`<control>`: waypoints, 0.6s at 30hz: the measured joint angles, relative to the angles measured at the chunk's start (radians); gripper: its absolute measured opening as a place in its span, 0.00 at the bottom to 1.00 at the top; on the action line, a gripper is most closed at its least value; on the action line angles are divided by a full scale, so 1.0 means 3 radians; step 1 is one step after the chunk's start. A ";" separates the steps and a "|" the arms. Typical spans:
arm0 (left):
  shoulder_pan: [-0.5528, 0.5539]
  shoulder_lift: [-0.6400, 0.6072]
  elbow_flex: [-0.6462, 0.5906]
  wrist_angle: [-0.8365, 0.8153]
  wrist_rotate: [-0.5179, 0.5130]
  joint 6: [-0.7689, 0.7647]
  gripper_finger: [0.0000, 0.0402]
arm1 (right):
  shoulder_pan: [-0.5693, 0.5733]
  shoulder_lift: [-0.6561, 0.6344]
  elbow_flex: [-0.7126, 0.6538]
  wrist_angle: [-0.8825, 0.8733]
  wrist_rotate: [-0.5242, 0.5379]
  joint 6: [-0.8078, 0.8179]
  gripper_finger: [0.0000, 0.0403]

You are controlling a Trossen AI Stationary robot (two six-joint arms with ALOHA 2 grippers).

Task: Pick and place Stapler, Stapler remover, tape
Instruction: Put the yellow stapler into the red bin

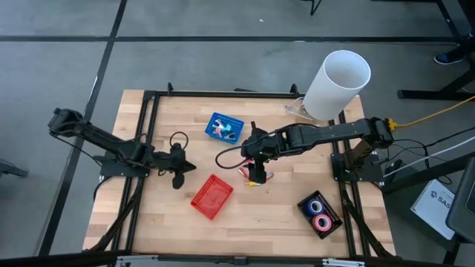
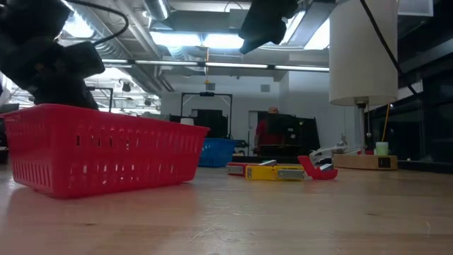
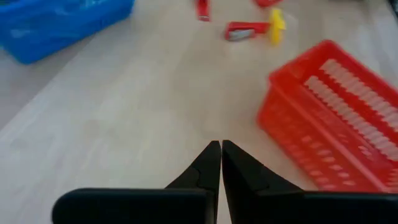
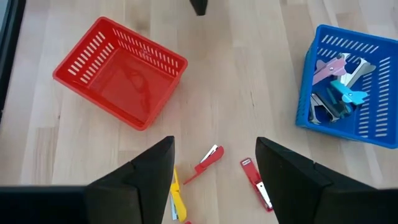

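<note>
A light wooden table (image 1: 282, 215) is seen from above, with two dark robot arms reaching in from either side. The right gripper (image 4: 214, 163) hangs with its two fingers spread wide and nothing between them, directly above a small cluster of staplers lying on the bare wood: a slim red stapler (image 4: 208, 159), a second red stapler with a metal underside (image 4: 256, 185), and a yellow stapler (image 4: 176, 198), all close together. An empty red plastic mesh basket (image 4: 118, 71) sits just beside them, and a blue plastic mesh basket (image 4: 348, 87) holding small pale pink and teal claw-shaped pieces sits on the other side. A black tray (image 1: 320, 213) near the table's front right corner holds blue and pink tape rolls. The left gripper (image 3: 221, 163) moves with fingers pressed together, empty, near the red basket. Judging from this, the next step is a descent onto one stapler; it should line the fingers across the narrow body, avoiding its neighbours.
</note>
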 joint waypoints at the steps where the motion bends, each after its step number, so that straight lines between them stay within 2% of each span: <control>1: 0.0000 0.0000 -0.0034 0.0050 -0.0081 -0.0015 0.03 | 0.0000 0.0000 0.0000 0.0000 0.0000 -0.0021 0.56; 7: -0.0074 -0.0066 -0.0258 0.0567 -0.0553 0.0327 0.04 | 0.0000 0.0000 0.0000 0.0002 -0.0001 -0.0042 0.56; 12: -0.0203 -0.0219 -0.0527 0.1397 -0.0438 0.1047 0.04 | 0.0000 0.0000 0.0000 0.0003 -0.0001 -0.0040 0.56; 18: -0.0248 -0.0373 -0.0527 0.1334 -0.0331 0.1390 0.04 | 0.0000 0.0000 0.0000 0.0007 0.0000 -0.0028 0.56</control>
